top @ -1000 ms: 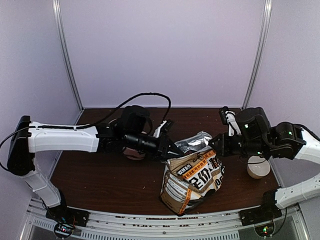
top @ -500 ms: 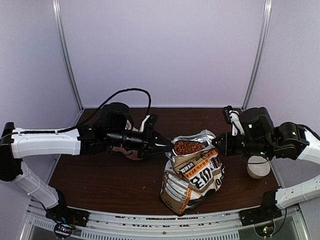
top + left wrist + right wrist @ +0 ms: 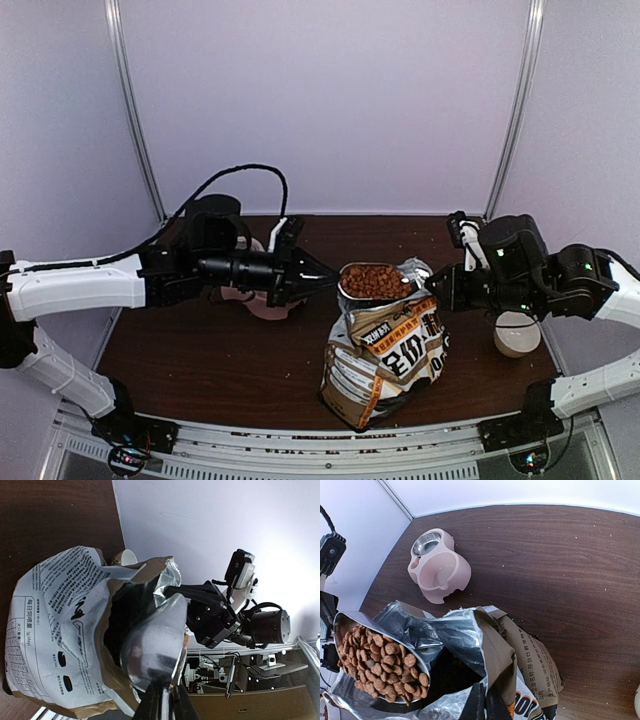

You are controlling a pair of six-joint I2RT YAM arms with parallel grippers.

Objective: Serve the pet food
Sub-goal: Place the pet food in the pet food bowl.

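In front of the left gripper (image 3: 328, 280), pet food (image 3: 372, 280) fills the scoop (image 3: 150, 655) it pinches.
The right gripper (image 3: 432, 287) pinches the bag (image 3: 385, 355).

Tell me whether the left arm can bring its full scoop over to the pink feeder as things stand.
Probably yes. The left gripper holds the scoop above the bag, and the feeder sits on bare table close beside that arm, with nothing between.
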